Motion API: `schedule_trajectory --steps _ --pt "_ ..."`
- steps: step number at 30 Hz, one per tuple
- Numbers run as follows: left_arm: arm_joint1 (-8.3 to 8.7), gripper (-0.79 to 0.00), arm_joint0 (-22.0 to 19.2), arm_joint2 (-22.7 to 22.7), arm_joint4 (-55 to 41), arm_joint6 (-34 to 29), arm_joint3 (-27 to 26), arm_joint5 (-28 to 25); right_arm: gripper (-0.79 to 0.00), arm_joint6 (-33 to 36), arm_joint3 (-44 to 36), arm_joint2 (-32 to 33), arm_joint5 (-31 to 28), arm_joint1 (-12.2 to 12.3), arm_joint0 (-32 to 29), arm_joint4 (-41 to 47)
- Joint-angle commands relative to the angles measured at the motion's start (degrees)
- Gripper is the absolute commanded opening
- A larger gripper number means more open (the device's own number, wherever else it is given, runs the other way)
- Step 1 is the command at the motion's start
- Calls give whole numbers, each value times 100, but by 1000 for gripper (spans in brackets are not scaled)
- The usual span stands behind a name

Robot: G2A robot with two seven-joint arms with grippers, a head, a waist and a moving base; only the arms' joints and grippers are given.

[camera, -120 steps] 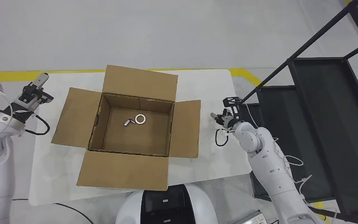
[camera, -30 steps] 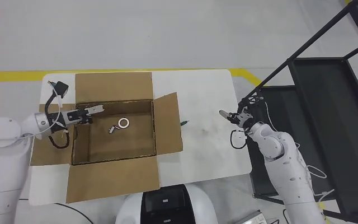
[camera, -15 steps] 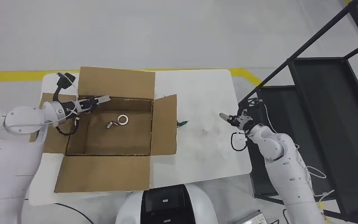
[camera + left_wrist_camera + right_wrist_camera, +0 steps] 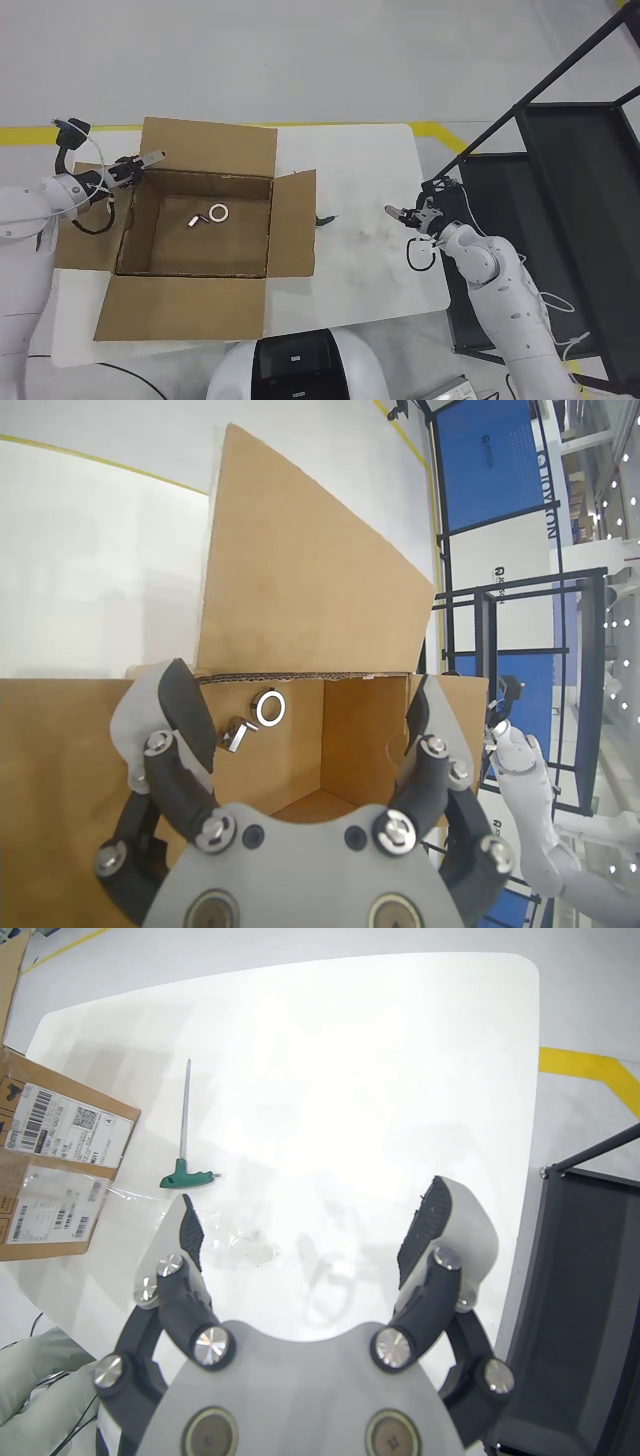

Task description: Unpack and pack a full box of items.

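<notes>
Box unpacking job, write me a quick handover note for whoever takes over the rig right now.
Left hand: open, empty, at the far left corner of the box.
Right hand: open, empty, over the table to the right of the box.
Done: green T-handle hex key lies out on the table beside the box's right flap.
To do: metal ring and small metal block lie in the box; take them out, then repack everything.

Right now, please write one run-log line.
left gripper open by brown cardboard box | right gripper open over white table | silver metal ring inside box
</notes>
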Motion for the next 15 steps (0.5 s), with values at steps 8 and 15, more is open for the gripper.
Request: schedule_trajectory --steps 8,15 --pt "28 0 180 -177 -275 74 -242 -45 0 -14 293 -243 -179 1 207 -142" --pt "14 0 313 207 -154 -322 -507 -86 0 7 349 -542 -156 -22 360 -304"
